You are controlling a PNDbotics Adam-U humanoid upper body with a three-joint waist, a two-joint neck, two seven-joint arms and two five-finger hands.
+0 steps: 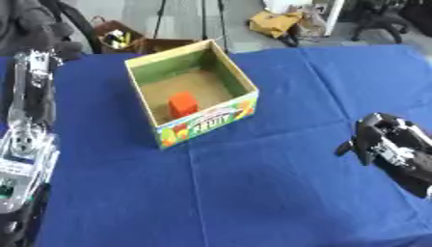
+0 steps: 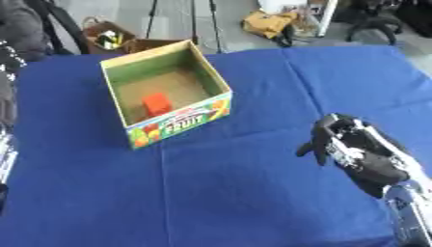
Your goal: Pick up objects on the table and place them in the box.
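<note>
An open cardboard box [image 1: 239, 82] with fruit print on its front stands at the back left of the blue table. On the box floor lies an orange-red block [image 1: 183, 104]. My right hand [image 2: 344, 142] hovers low over the cloth at the right, well apart from the box. Its fingers are relaxed and bent downward, and I see nothing in them. My left hand [image 1: 33, 79] stands at the left edge, left of the box, with its fingers straight up and nothing in them. No loose object shows on the cloth.
The blue cloth [image 1: 253, 193] covers the whole table, with folds running across it. Behind the far edge are a brown basket [image 1: 118, 34], a yellow bag [image 1: 274, 21] and chair legs on the floor.
</note>
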